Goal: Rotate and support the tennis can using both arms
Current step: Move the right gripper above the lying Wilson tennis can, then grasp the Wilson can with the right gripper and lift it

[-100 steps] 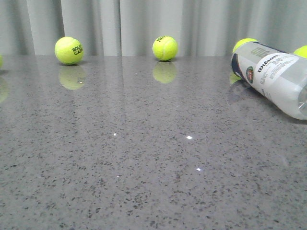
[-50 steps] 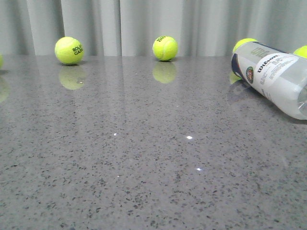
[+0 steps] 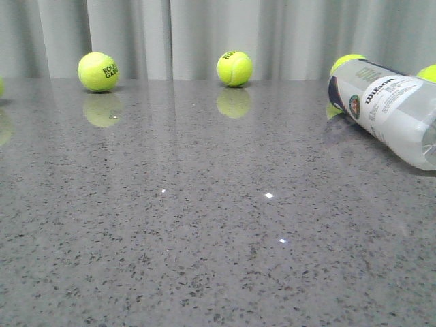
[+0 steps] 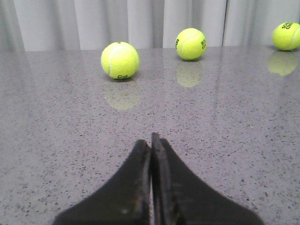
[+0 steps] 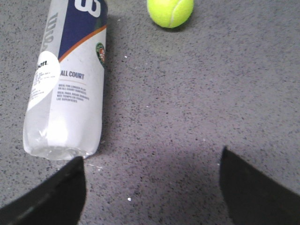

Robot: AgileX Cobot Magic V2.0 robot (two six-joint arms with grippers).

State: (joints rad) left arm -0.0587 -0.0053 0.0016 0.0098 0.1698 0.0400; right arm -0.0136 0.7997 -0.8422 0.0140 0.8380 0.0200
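None of the task done: tennis can [image 5: 68, 89] lies untouched on tabletop [image 3: 204, 225] (my right end effector [image 5: 152, 187] spread wide and empty, left end effector [image 4: 151, 145] pressed closed, empty).

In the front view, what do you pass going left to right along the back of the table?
Tennis ball with black lettering → second tennis ball → tennis can lying on its side. The balls partly hidden behind the can are left out.

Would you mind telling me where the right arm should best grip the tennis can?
Probably across the tennis can mid-body, coming down from above. It lies on its side on the table, its round wall exposed, and the right gripper jaws are already wide open.
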